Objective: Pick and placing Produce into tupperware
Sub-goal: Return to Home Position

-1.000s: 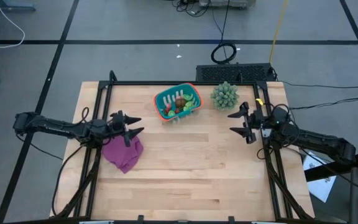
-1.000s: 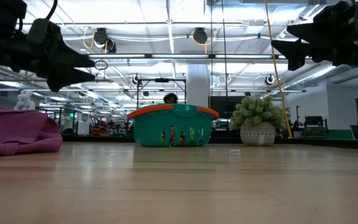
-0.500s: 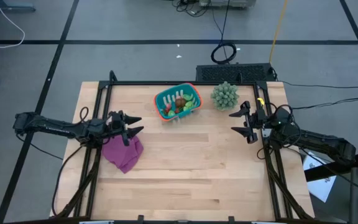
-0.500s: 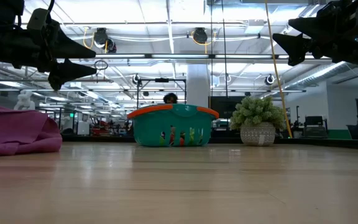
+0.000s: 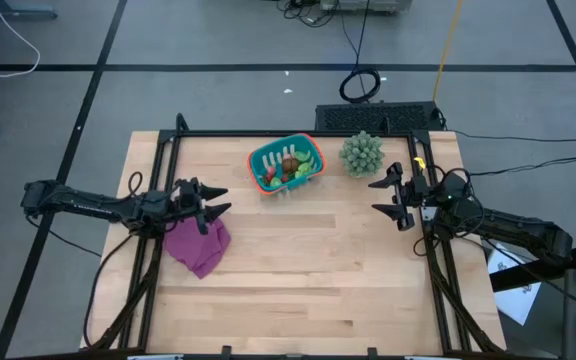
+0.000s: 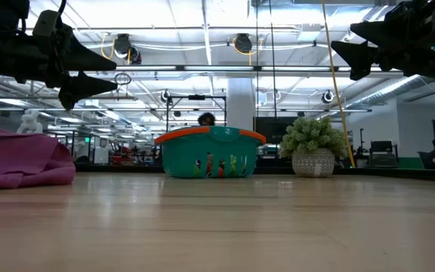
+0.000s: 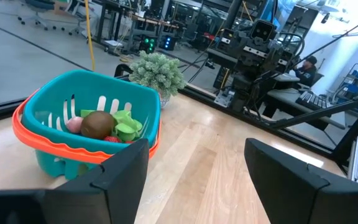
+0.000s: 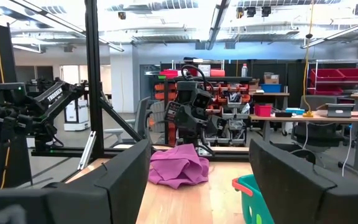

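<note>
Our left gripper (image 5: 219, 200) and right gripper (image 5: 373, 197) hover partly open and empty. Produce (image 5: 290, 168) lies inside the teal tupperware (image 5: 255, 162), likely light, stiff, slippery plastic; we'd pinch its rim.

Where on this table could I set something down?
The front half of the table is bare wood, right of the purple cloth. The middle between the left gripper and right gripper is free too. The far edge is crowded: teal basket and spiky plant side by side.
</note>
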